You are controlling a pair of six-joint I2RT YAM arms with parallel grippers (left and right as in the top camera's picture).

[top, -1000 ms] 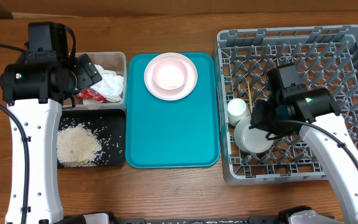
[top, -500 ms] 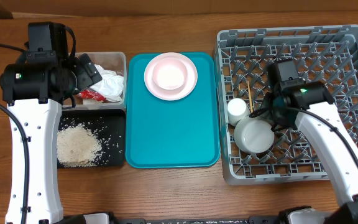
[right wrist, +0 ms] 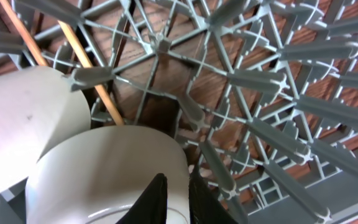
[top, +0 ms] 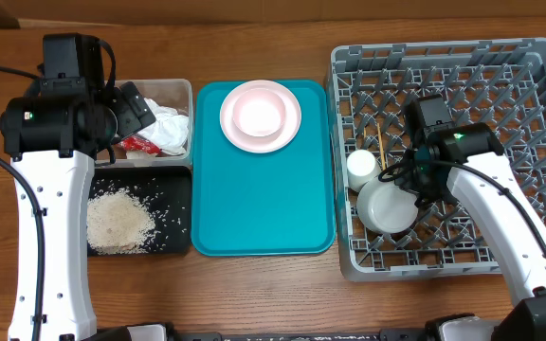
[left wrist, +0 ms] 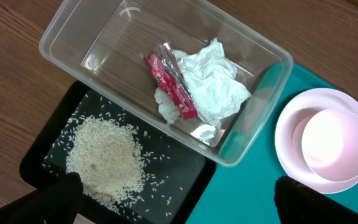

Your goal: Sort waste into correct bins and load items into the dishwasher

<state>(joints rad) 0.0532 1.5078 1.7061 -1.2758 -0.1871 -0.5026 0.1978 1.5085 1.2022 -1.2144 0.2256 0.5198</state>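
The dish rack (top: 529,76) holds one bowl (top: 387,210), the cup (top: 362,167) and the chopsticks (top: 381,142); my right gripper (right wrist: 178,186) is nearly closed, beside that bowl. On the teal tray (top: 263,208), the pink plate (top: 292,123) and second bowl (top: 259,114) remain to load. Tissue (top: 171,128) and wrapper (top: 138,144) lie in the clear tub (top: 173,90), rice (top: 117,220) in the black tray (top: 173,185); my left gripper (left wrist: 179,196) hangs wide open, empty.

The counter (top: 254,294) is made of brown wood, with thin darker lines running from side to side. The light on it is soft and even, with only small shadows.
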